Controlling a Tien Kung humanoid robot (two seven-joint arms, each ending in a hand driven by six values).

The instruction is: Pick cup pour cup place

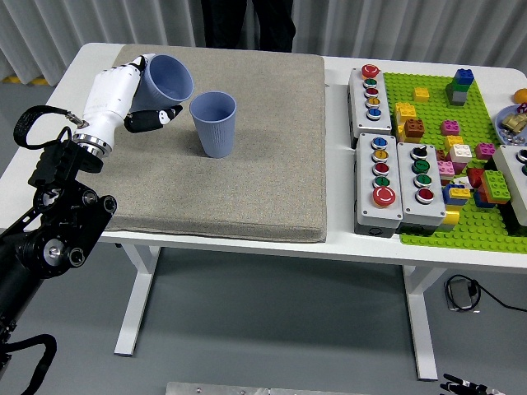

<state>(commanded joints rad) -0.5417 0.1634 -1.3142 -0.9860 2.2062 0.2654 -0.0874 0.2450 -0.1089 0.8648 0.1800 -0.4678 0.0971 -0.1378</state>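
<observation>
Two blue-grey cups are on the left half of the table. One cup point(213, 123) stands upright on the grey mat point(247, 181). My left hand point(140, 95), white with dark fingertips, is shut on the other cup point(166, 81), which is lifted and tilted with its mouth toward the standing cup, just to that cup's upper left. The two cups are close but apart. What is inside either cup cannot be made out. My right hand's fingertips just show at the bottom right edge.
Right of the mat stand three grey button boxes point(369, 95) point(380, 183) point(422, 183). Beyond them lies a green baseplate point(461, 222) with several coloured bricks. A person in dark clothes point(247, 25) stands at the far side.
</observation>
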